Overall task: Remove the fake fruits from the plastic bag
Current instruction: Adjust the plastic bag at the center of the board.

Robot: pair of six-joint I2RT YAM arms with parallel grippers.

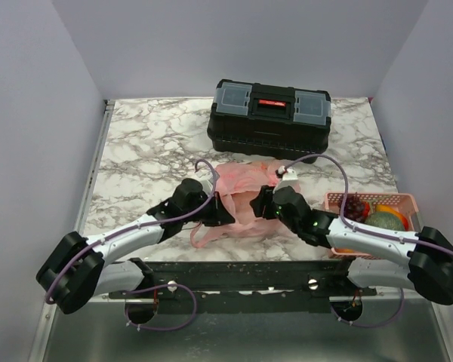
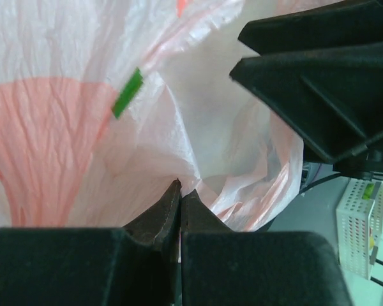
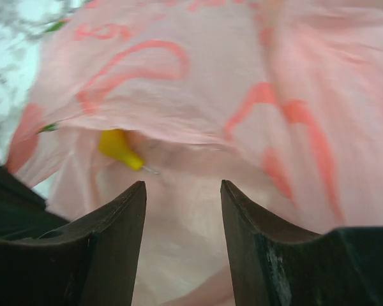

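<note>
Your left claw is pressed together on a fold of the pink bag, pinching the film, probably to lift the mouth so it gapes. Your right claw is spread and aimed into the opening, with nothing between its fingers. A small yellow object with a thin metal tip shows just inside. The bag lies mid-worktop, just in front of the toolbox. Grapes and a green fruit already sit in the basket.

Two robot arms meet over a marble table, the left end effector and right end effector at a crumpled pink plastic bag. Behind it sits a black toolbox; at right, a pink basket holds grapes and a green fruit.
</note>
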